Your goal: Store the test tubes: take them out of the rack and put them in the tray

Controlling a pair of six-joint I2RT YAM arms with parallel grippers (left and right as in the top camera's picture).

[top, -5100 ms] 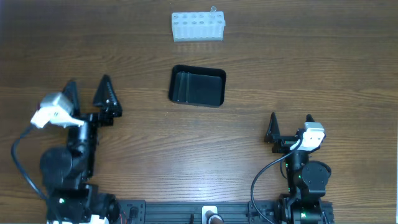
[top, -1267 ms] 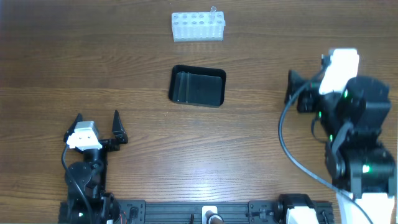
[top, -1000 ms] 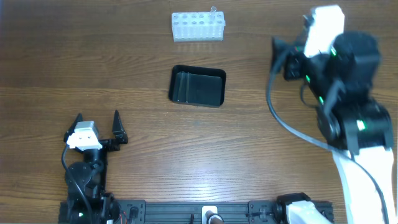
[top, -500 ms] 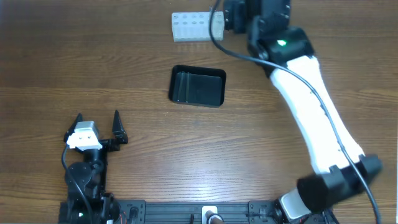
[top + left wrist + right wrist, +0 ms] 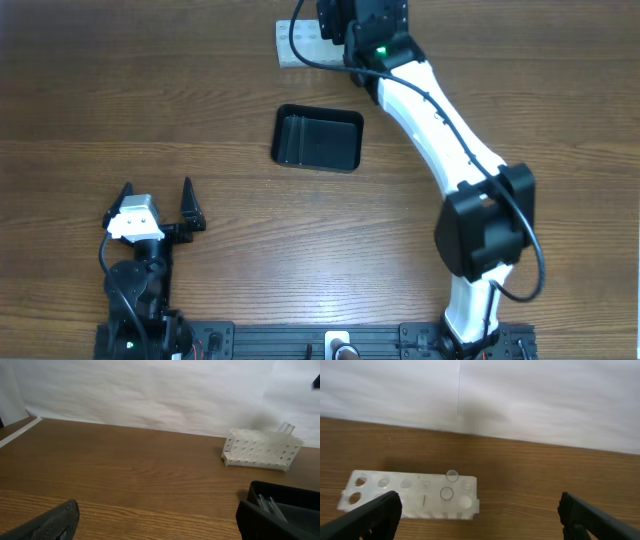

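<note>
arm outstretched, right pincer [image 5: 479, 502] spread above rack [image 5: 395, 505]

One rack [image 5: 395, 497], one tray [image 5: 335, 145].

R arm [image 5: 440, 120] outstretched, R tool [image 5: 479, 505] spread; L tool [image 5: 157, 186] spread.

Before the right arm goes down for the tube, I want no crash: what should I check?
1. Right gripper open: ok.
2. Tube upright in rack: ok.
3. Tube centred in the gripper: not ok, off-centre.
4. Tray free of arms: ok.
5. Left gripper far from rack: ok.
</note>
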